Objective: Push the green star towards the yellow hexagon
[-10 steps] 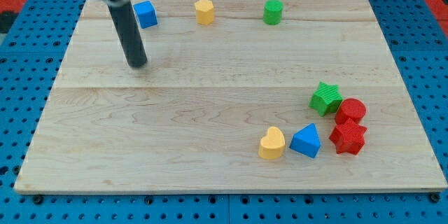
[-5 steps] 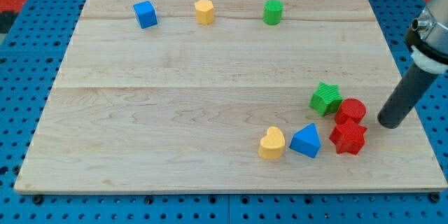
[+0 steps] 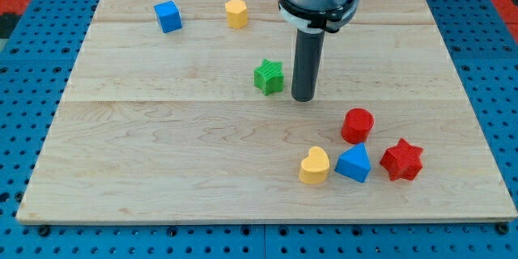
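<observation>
The green star (image 3: 269, 76) lies near the middle of the wooden board (image 3: 162, 146). The yellow hexagon (image 3: 236, 13) stands near the board's top edge, up and to the left of the star. My tip (image 3: 302, 97) rests on the board just to the right of the green star, a small gap between them. The rod rises toward the view's top and hides the spot near the top edge where a green cylinder stood earlier.
A blue cube (image 3: 168, 16) sits at the top left. At the lower right lie a red cylinder (image 3: 357, 125), a red star (image 3: 402, 160), a blue triangle (image 3: 354, 163) and a yellow heart (image 3: 315, 166).
The green star has moved from the lower right cluster up and left to the board's middle. My tip went from the right edge to beside it. The red cylinder shifted left.
</observation>
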Tool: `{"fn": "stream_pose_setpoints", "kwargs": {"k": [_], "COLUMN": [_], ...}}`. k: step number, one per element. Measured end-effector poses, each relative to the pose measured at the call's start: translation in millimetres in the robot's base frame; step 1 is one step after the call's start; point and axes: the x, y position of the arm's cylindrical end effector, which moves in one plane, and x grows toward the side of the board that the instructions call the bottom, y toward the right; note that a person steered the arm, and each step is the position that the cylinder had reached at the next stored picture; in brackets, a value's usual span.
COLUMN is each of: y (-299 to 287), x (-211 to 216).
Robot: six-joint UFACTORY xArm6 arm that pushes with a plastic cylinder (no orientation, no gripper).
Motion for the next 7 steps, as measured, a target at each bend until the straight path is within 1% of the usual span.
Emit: {"fn": "stream_pose_setpoints", "kwargs": {"k": [1, 2, 3, 4, 6, 7], "y": [-19.7, -26.5, -30.3, -67.1, -105.1, -105.8], "x": [-47.5, -29.0, -1.5, -17.5, -83.2, -61.8]}}
